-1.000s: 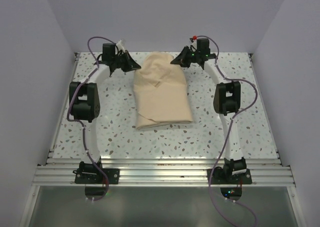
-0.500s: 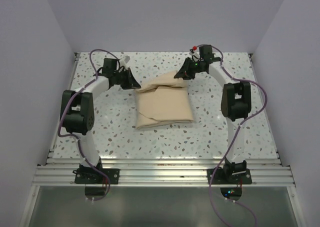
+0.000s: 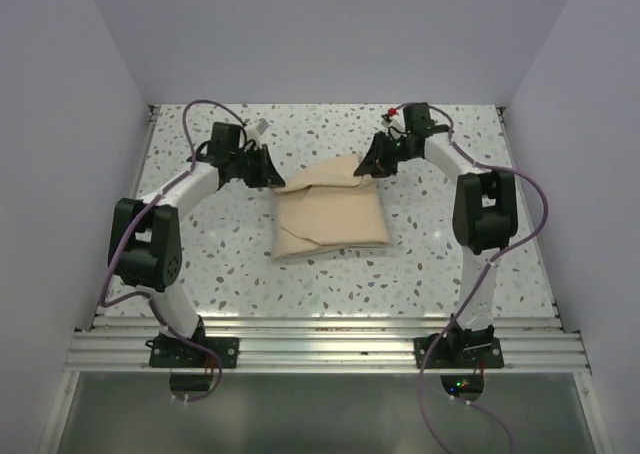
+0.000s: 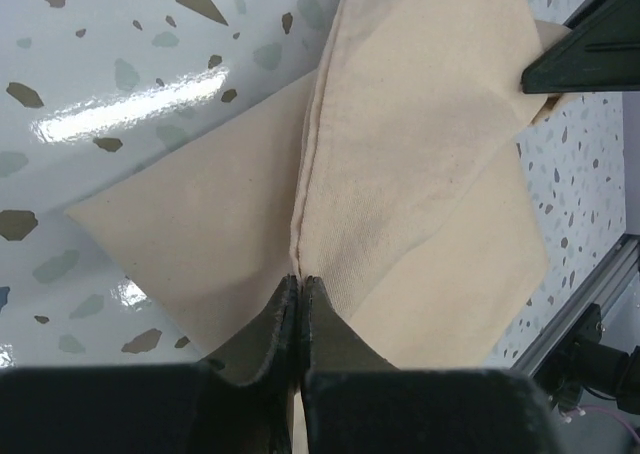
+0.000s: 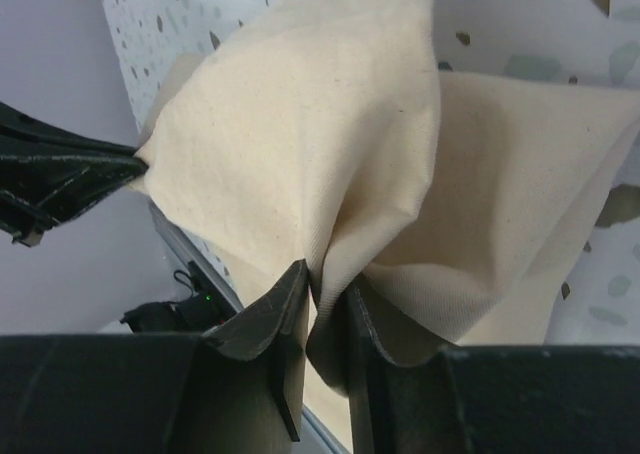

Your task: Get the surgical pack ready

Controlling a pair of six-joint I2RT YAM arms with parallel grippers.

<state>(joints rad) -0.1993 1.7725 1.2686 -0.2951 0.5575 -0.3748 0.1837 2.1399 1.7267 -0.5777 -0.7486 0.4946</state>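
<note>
Centrally on the speckled counter [image 3: 230,244] lies the beige cloth [image 3: 330,214], its near part flat, its far edge folded back toward the arms; the left arm [image 3: 185,184] has its jaws pinched fully shut on the cloth's far-left corner, along a crease; the right arm [image 3: 445,159] has its jaws narrowly parted, a bunched fold of the far-right corner caught between them.

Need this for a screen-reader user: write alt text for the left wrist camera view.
The left tool is pinched shut on a ridge of a big beige cloth over the glossy white speckled table. At upper right, the black right tool meets the cloth's far corner.
</note>
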